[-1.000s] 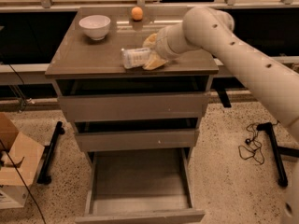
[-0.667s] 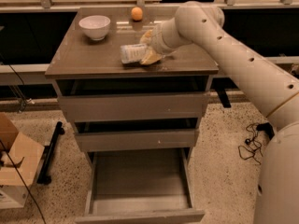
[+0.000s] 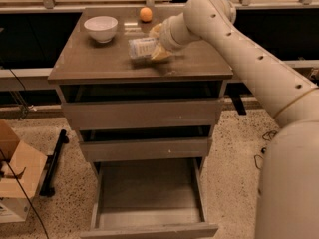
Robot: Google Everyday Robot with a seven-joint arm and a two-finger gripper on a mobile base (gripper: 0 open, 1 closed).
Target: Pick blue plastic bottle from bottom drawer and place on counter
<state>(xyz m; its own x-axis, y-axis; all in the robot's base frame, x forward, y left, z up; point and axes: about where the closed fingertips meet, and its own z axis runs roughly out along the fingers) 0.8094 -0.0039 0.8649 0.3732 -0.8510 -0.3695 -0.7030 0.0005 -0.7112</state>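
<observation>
Claw [image 3: 153, 45] is over the glossy grey-brown rectangular table [image 3: 99, 63] that tops the three-drawer cabinet, around the middle; it's opening around the small translucent greyish plastic bottle [image 3: 141, 49] with the pale label; yellowish fingers [image 3: 162, 55] sit one on the far side and one on the near side of the bottle's right end.

Bottle lies on its side, long axis roughly left-right, low against the table surface; can't tell whether it rests on it or hangs just clear.

Cream-coloured jointed robot arm [image 3: 259, 63] comes in from the right, above the table's right edge, wrist turned toward the bottle.

Round white bowl [image 3: 100, 28] stands upright at the table's back left, apart from the bottle; small orange ball [image 3: 145, 14] sits at the back edge, between bowl and arm, touching neither.

Bottom drawer [image 3: 149, 193], a wide shallow grey-brown box, is pulled out toward me, its inside in view; top drawer [image 3: 142, 114] and middle drawer [image 3: 145, 149] each stand out a little, with a dark gap above each flat front.

Brown cardboard box [image 3: 17, 168] sits on the speckled floor, left of the cabinet.
</observation>
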